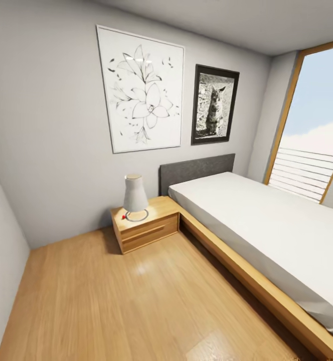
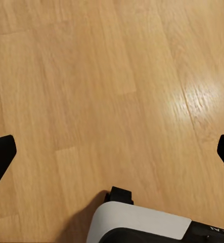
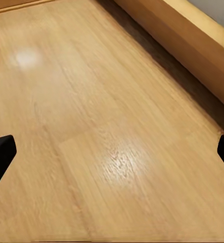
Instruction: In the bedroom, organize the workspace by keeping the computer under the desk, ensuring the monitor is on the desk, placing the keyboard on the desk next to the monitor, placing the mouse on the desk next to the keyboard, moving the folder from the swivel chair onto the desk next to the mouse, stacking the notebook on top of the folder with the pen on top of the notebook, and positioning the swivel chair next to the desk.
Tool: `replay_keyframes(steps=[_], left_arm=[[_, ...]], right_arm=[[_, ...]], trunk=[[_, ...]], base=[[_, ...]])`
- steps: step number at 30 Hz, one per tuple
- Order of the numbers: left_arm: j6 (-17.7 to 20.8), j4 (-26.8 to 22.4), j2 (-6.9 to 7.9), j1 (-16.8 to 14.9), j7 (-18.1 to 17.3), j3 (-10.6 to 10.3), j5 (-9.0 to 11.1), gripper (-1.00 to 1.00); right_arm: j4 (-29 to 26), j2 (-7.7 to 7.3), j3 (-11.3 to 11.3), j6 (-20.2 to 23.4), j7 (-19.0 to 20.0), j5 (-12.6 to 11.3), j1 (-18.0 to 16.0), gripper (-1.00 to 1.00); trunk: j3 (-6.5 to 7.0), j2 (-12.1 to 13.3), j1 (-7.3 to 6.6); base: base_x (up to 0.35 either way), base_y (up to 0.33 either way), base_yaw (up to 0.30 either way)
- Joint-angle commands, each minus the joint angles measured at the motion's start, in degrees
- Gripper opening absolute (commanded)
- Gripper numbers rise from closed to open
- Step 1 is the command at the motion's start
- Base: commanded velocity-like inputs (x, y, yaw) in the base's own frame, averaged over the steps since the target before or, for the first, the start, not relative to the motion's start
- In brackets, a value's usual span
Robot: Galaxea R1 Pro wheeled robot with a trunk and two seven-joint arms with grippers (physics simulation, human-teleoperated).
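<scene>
The desk and its things are somewhere beyond these views of bed point(image 1: 267, 225) and nightstand point(image 1: 145, 224), so the robot is judged in transit, left claw point(image 2: 112, 152) and right claw point(image 3: 112, 152) spread apart, empty, needing a turn.

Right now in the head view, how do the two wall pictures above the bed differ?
The flower drawing is the larger, a line sketch on white in a thin pale frame; the cat photo is smaller, a dark grey-toned image in a thick black frame. The flower drawing hangs above the nightstand, the cat photo above the headboard. Both are portrait-format and hang on the same grey wall.
</scene>
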Motion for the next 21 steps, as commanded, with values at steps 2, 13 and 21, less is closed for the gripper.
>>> replay_keyframes(steps=[2, 13, 21], left_arm=[[-0.1, -0.08, 0.01, 0.03, 0.01, -0.09, 0.42, 1.0], [-0.12, -0.01, 0.05, 0.03, -0.17, -0.17, 0.32, 1.0], [-0.12, -0.01, 0.1, 0.03, -0.17, -0.18, 0.3, 1.0]], right_arm=[[0.31, 0.03, 0.02, 0.0, 0.11, -0.08, -0.05, 1.0], [1.58, 0.31, 0.27, 0.02, 0.25, 0.1, -0.05, 1.0], [1.62, 0.35, 0.35, 0.11, 0.29, 0.16, -0.05, 1.0]], trunk=[[-0.02, -0.04, 0.01], [0.15, -0.04, 0.01], [-0.24, -0.04, 0.01]], base=[[0.0, 0.0, -0.291], [0.0, 0.0, -0.294], [0.0, 0.0, -0.255]])
